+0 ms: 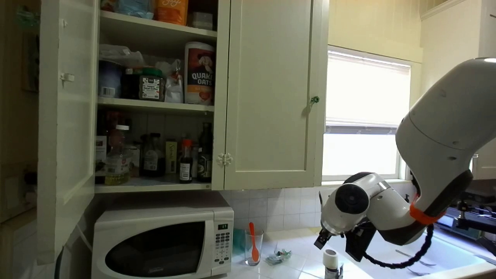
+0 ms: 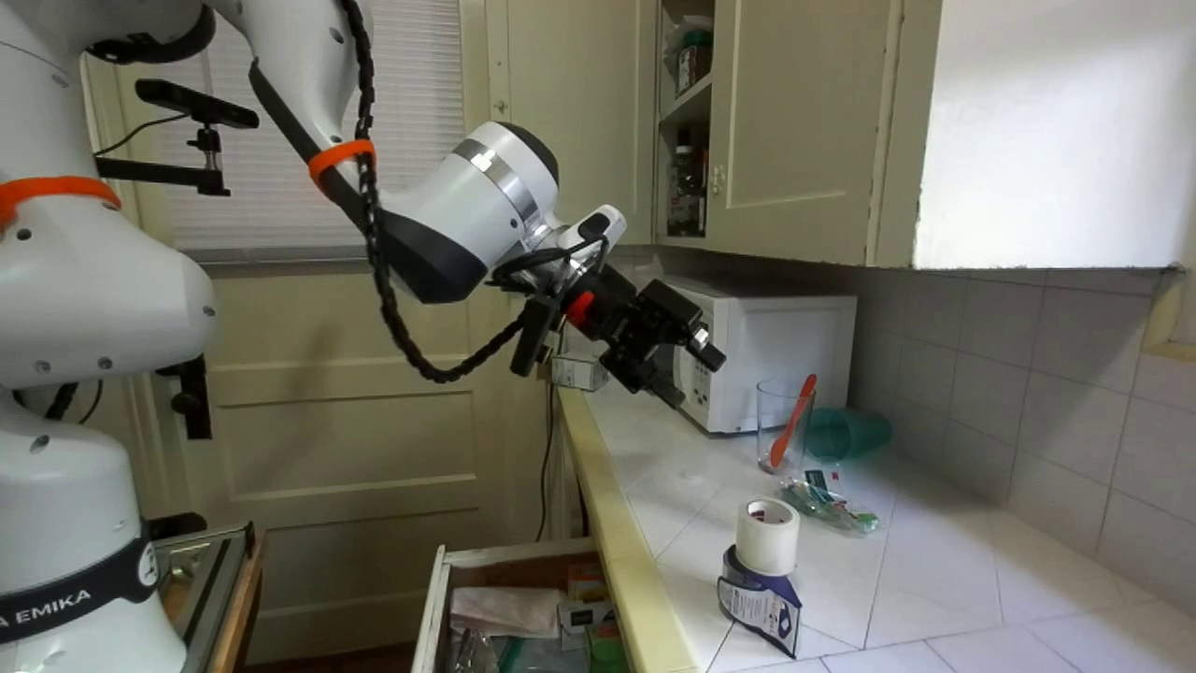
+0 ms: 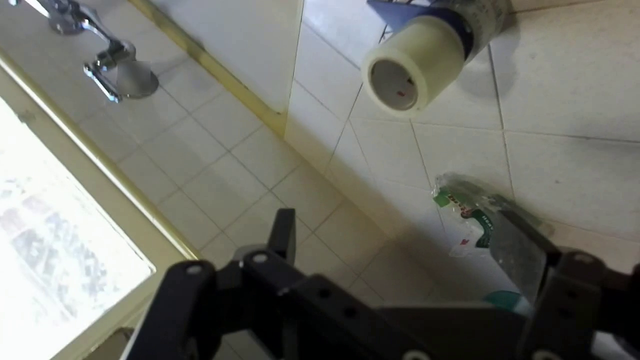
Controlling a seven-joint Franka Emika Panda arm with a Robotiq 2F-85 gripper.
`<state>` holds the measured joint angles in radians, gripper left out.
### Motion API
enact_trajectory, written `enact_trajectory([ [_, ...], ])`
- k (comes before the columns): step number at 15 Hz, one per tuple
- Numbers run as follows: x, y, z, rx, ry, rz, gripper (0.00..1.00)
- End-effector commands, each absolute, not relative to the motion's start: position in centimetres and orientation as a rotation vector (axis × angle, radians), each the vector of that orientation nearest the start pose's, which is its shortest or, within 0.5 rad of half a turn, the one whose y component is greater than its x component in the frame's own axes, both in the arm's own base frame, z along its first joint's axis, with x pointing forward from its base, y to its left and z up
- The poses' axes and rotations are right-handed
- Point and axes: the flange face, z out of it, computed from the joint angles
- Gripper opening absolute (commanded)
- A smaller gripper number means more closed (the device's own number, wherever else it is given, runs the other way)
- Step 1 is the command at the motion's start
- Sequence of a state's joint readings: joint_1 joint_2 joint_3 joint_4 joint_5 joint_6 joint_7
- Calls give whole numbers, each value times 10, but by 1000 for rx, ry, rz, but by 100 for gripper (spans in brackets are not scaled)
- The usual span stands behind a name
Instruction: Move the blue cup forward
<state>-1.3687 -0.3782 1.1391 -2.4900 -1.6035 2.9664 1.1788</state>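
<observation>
- The wall cupboard (image 1: 267, 89) hung higher than the pincer (image 2: 690, 373).
- The tiled counter (image 2: 944, 579) spread out lower than the pincer.
- The white microwave (image 2: 783, 350) stood on that counter, beyond the pincer in an exterior view.
- The pincer itself hung in the air, its fingers (image 3: 284, 235) spread wide with nothing between them.
- The blue cup (image 2: 848, 435) lay lower than the pincer and farther toward the tiled wall (image 2: 1056, 374), seemingly on its side, apart from the fingers. With the cup free, I judged the move undone: reaching down, gripping the cup and shifting it forward all looked left to do.
- The drinking glass (image 2: 768, 411) was also lower than the pincer, just beside the cup; whether they touched could not be told. It would probably need avoiding.
- The tape roll (image 2: 766, 547) sat lower than the pincer, on top of a packet (image 2: 759, 606), apart from the cup.
- The clear wrapper (image 2: 827, 502) lay lower than the pincer too, near the glass.
- The orange spoon (image 1: 253, 239) leaned inside the glass, below the pincer's level.
</observation>
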Motion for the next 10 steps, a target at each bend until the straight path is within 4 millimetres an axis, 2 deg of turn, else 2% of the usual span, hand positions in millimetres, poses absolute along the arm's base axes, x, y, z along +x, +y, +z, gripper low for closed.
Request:
enact_trajectory([
  [1, 490, -44, 348, 2186, 510, 797, 100],
  [3, 497, -47, 340, 2116, 655, 788, 100],
  [4, 494, -47, 332, 2091, 723, 749, 100],
  [7, 477, -50, 293, 2097, 858, 538, 100],
  [10, 486, -63, 256, 2065, 885, 351, 100],
])
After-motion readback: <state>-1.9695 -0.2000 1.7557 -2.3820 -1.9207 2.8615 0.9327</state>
